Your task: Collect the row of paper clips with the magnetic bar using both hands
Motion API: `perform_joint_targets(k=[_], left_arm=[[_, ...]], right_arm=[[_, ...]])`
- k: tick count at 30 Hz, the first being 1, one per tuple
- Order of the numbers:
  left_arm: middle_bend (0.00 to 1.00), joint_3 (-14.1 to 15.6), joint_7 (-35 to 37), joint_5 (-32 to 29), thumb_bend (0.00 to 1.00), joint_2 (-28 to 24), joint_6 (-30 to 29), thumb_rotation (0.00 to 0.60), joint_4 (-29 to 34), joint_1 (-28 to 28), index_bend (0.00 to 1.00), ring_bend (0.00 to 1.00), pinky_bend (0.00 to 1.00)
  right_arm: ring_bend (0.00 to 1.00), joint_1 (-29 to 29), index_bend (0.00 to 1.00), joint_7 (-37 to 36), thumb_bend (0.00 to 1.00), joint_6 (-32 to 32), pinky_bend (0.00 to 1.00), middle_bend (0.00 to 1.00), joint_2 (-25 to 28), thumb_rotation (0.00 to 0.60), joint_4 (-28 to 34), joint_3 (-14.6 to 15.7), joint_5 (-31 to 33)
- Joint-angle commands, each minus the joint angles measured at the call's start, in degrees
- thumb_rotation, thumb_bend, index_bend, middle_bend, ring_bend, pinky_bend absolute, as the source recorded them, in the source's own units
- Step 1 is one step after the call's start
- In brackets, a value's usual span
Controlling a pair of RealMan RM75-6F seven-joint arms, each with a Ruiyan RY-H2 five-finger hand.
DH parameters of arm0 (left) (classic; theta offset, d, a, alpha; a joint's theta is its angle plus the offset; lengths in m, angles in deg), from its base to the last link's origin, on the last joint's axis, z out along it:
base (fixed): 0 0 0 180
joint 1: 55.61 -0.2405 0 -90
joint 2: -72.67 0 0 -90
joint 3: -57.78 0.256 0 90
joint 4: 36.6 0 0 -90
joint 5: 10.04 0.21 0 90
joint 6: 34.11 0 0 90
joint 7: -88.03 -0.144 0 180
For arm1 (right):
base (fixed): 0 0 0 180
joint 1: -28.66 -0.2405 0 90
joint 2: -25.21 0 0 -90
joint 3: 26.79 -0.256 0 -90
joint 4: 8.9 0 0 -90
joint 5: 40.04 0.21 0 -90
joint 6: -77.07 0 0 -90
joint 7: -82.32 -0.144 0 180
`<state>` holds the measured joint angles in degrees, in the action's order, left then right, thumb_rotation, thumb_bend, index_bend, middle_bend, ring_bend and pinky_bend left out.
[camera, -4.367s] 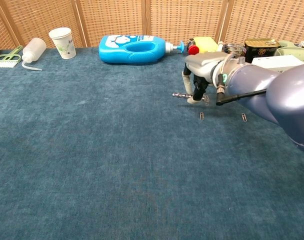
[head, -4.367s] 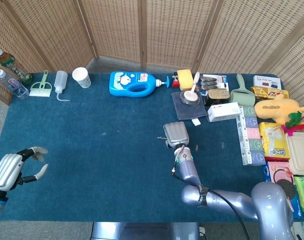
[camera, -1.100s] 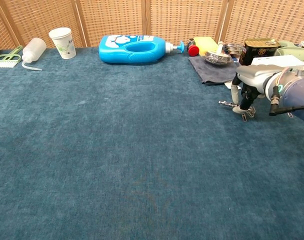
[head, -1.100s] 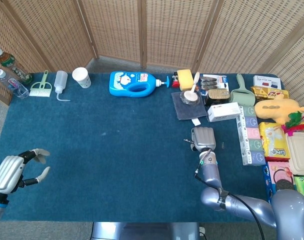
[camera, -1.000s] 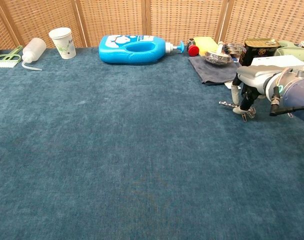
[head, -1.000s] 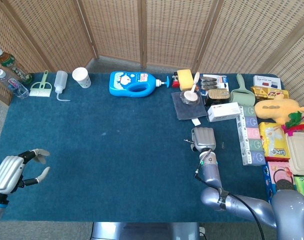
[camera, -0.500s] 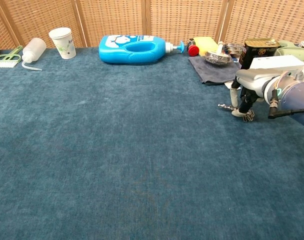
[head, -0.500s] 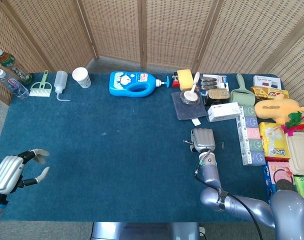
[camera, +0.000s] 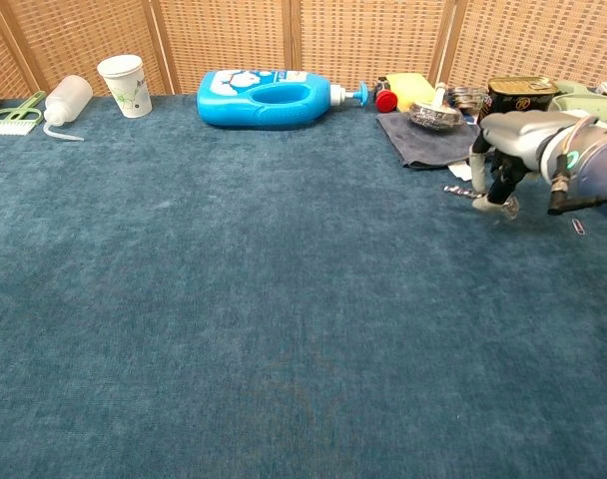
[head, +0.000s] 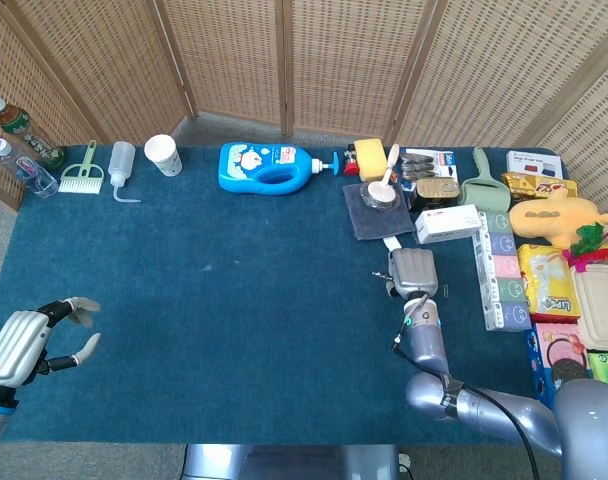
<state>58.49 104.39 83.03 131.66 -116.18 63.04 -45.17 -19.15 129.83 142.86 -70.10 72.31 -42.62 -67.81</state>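
Robot body: two arms in glossy silver-grey, each ending in a pale metallic hand.
Right hand, near 3 o'clock: ribbed silver back, dark inner finger parts, a black cable along the rounded forearm and a small green light at the wrist. Left hand, at 8 o'clock: ribbed silver shell, whitish fingertips, black linkages.

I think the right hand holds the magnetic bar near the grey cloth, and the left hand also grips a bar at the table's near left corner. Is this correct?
Not quite. The head view shows the left hand empty, fingers apart. The right hand does hold the magnetic bar near the grey cloth.
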Motion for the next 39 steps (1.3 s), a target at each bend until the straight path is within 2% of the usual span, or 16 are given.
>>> perform_joint_targets(k=[1, 20, 39], left_arm=[[0.51, 0.0, 0.0, 0.04, 0.32, -0.01, 0.01, 0.35, 0.0, 0.03, 0.34, 0.47, 0.92], [0.51, -0.13, -0.88, -0.1, 0.32, -0.07, 0.15, 0.35, 0.66, 0.19, 0.34, 0.47, 0.92], [0.51, -0.17, -1.65, -0.27, 0.32, -0.46, -0.13, 0.352, 1.53, 0.0, 0.34, 0.47, 0.92]], right_arm=[[0.92, 0.28, 0.65, -0.05, 0.43, 0.3, 1.0, 0.85, 0.64, 0.6, 0.47, -0.15, 0.09], [0.92, 3.9, 0.65, -4.14, 0.44, -1.67, 1.0, 0.85, 5.35, 0.6, -1.01, 0.48, 0.85], [0.92, 5.26, 0.66, -6.99, 0.44, -5.79, 1.0, 0.85, 4.11, 0.6, -6.49, 1.9, 0.74]])
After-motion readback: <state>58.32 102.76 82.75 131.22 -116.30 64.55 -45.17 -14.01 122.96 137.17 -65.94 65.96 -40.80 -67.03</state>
